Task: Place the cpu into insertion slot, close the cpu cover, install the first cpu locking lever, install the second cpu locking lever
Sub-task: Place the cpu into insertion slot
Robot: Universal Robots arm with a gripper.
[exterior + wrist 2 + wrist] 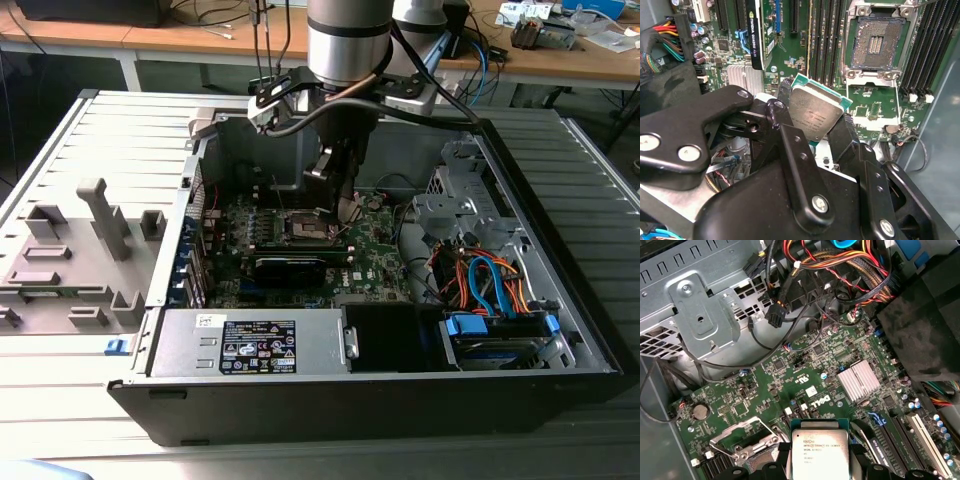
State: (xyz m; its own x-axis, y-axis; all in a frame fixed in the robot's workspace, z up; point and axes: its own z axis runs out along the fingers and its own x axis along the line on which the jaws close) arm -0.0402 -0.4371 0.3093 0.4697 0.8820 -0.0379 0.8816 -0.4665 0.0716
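- We see the fingers (847, 137) clenched on the cpu (815, 112), its lower edge hidden behind them.
- We find the insertion slot (875, 42) bare, cpu cover (872, 104) flipped open.

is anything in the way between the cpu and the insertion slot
Nothing visible does. The gripper holds the cpu above the board; the insertion slot lies bare, its cpu cover swung open beside it.

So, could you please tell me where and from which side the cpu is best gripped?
Probably by two opposite thin edges, coming from its metal-top side: the cpu is a flat square, so its edges give parallel faces, and the underside stays free for the insertion slot. The end effector holds it that way in the second wrist view.
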